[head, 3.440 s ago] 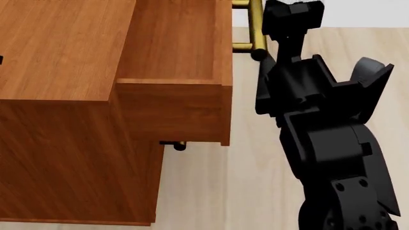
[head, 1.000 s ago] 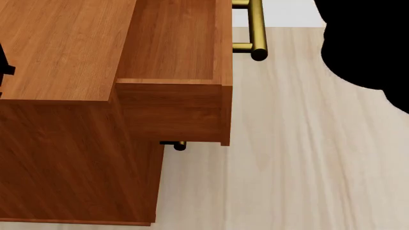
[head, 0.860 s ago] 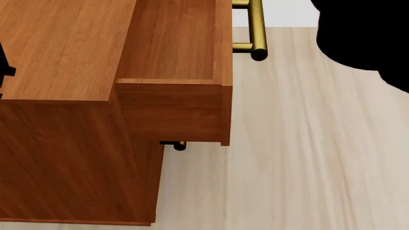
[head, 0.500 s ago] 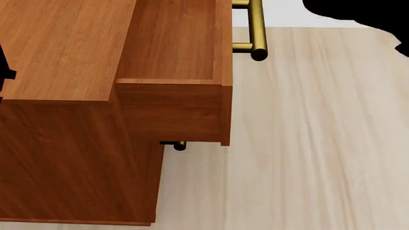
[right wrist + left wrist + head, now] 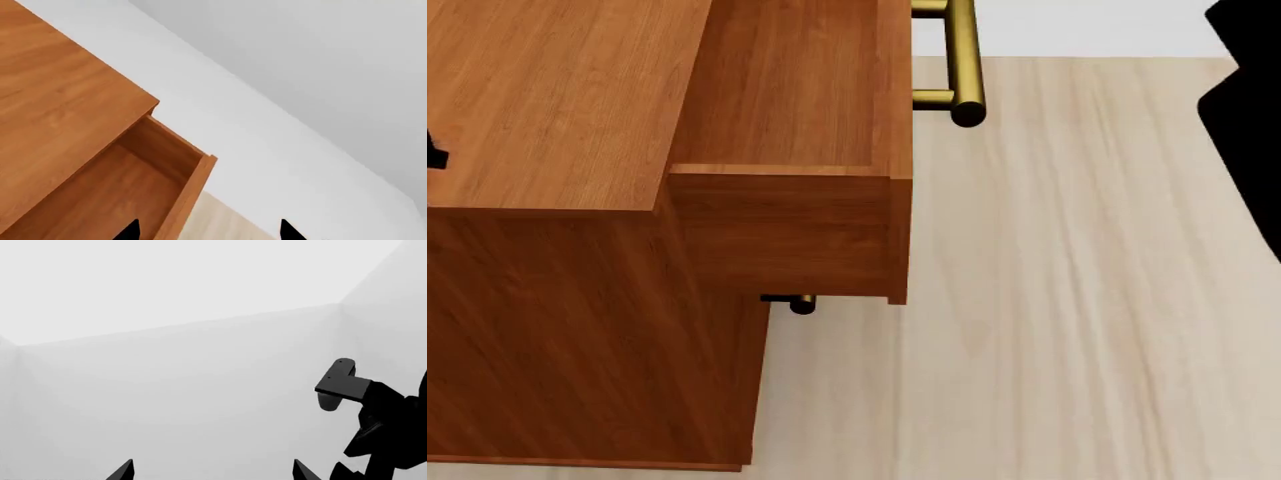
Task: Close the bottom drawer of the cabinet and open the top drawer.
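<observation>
While the top drawer [image 5: 787, 100] stands pulled well out of the cabinet [image 5: 561, 120], the task looks near done, so most risks are about undoing it. Left of the cabinet top edge, only a black sliver of the left arm [image 5: 434, 157] shows in the head view; the left gripper [image 5: 212, 471] points at blank wall, fingertips apart, holding nothing. If that arm swings toward the cabinet, it could knock the cabinet's side. Below the top drawer, a small brass handle end [image 5: 802, 304] sits close to the cabinet front; the bottom drawer itself is hidden, so closed cannot be confirmed, and a check is needed. Right of the top drawer, its handle [image 5: 962, 60] is free. Far right, the right arm [image 5: 1248, 110] is only a dark mass; the right gripper [image 5: 208, 231] looks over the drawer with tips apart, empty. A careless pass there could bump the drawer front and push it shut.
</observation>
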### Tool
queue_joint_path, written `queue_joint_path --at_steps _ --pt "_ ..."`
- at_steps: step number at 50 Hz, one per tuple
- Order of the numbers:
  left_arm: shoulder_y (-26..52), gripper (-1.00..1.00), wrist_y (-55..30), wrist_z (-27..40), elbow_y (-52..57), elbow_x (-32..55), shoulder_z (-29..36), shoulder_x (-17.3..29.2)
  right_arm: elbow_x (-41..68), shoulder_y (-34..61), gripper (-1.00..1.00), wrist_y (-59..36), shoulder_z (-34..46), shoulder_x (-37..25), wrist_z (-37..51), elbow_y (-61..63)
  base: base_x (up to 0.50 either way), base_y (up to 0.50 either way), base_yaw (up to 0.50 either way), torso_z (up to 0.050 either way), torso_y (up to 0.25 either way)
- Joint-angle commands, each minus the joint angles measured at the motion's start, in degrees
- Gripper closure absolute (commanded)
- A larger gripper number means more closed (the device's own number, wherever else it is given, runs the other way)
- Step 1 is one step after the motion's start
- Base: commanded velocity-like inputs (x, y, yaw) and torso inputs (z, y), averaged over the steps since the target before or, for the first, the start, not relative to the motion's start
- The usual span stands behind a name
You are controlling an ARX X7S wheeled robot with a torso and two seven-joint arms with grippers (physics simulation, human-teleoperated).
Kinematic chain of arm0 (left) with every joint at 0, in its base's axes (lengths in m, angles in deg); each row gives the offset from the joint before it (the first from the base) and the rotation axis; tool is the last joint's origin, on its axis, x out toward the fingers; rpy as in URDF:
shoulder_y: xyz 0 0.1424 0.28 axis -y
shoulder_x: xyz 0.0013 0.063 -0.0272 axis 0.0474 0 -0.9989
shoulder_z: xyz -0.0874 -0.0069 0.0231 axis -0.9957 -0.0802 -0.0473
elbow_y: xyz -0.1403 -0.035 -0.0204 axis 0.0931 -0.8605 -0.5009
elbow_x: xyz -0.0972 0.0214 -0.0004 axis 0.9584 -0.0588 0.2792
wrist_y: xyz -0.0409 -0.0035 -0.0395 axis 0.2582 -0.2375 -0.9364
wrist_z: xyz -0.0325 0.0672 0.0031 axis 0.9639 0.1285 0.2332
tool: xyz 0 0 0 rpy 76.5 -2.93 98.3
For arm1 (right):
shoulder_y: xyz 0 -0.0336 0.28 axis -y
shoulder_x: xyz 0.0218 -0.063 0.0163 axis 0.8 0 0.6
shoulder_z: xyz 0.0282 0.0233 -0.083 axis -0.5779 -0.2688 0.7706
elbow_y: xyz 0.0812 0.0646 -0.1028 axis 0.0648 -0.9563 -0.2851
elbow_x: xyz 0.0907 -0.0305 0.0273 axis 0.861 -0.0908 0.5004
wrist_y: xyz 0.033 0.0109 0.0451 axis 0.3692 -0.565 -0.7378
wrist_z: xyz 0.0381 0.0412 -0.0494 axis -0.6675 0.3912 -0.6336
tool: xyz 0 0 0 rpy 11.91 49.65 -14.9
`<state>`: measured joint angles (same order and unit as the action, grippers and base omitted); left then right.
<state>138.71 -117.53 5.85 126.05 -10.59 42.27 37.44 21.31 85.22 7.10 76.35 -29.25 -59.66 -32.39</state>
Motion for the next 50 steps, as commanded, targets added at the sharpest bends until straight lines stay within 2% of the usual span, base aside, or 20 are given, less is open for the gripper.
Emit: queue_joint_path --at_steps 1,24,50 --pt "-1.58 -1.00 1.21 0.04 0.12 0.37 -1.38 0.91 -5.28 3.00 -1.00 0.91 6.15 5.28 -8.42 -7.10 0.00 0.00 0.00 0.000 0.000" --pt "-3.75 -1.00 2.94 0.49 0.24 0.43 -2.78 1.89 -10.75 1.45 -1.00 4.96 12.74 13.20 -17.84 -15.88 0.00 0.00 0.00 0.000 0.000" --pt "-6.43 -1.00 5.35 0.62 -0.47 -0.43 -3.27 2.55 -8.19 -1.93 -1.00 6.02 17.80 13.65 -17.24 -14.65 0.00 0.00 0.00 0.000 0.000"
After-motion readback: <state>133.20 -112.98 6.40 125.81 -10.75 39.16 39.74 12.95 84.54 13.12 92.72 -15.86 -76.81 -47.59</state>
